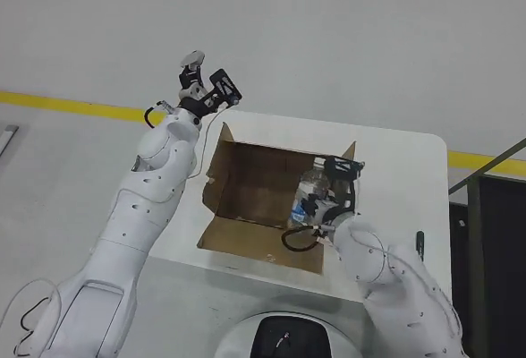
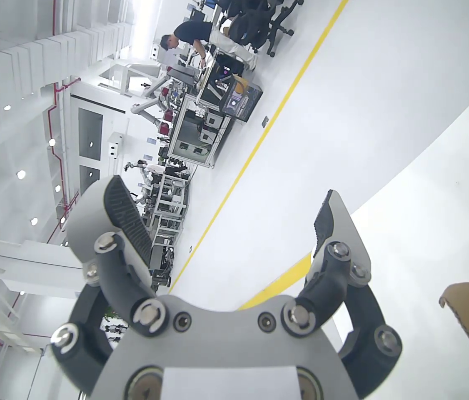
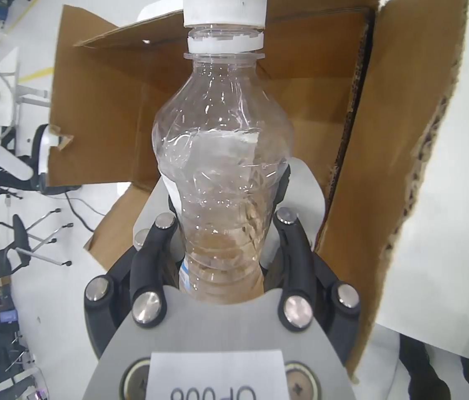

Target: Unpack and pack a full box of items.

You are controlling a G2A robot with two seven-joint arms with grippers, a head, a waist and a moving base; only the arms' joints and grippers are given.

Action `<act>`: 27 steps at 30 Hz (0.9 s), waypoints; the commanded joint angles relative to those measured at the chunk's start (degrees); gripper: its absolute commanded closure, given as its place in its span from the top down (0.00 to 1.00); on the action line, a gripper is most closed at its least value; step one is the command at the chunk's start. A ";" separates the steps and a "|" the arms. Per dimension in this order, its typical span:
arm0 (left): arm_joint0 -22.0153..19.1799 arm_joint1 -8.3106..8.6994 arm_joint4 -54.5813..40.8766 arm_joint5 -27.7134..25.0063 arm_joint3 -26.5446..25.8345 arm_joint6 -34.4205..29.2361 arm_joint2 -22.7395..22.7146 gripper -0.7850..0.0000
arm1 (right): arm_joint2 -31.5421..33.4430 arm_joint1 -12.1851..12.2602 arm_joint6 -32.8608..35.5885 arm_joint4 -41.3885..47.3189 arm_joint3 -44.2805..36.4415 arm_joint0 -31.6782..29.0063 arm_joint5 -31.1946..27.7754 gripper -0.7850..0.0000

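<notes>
Bottle (image 3: 222, 139): clear, capped, clamped round its lower body by the right gripper (image 3: 226, 210) and held over the right side of the box (image 1: 245, 170). This low grip likely leaves the cap end free to clear the flaps. Box: open cardboard on the desk (image 1: 406, 170), flaps spread, presumably for access. Left gripper (image 2: 226, 210): jaws wide, holding nothing, off beyond the desk's far-left corner, probably parked out of the way.

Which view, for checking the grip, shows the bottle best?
The right wrist view: the bottle stands close, cap to waist, with the right gripper shut on its lower body. The top view shows it small over the box, half hidden by the gripper. The left wrist view looks out across the room.
</notes>
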 commanded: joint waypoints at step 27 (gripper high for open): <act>0.00 0.00 0.00 0.00 0.00 0.00 0.00 1.00 | -8.71 -4.84 -8.73 10.31 17.82 9.90 3.71 0.00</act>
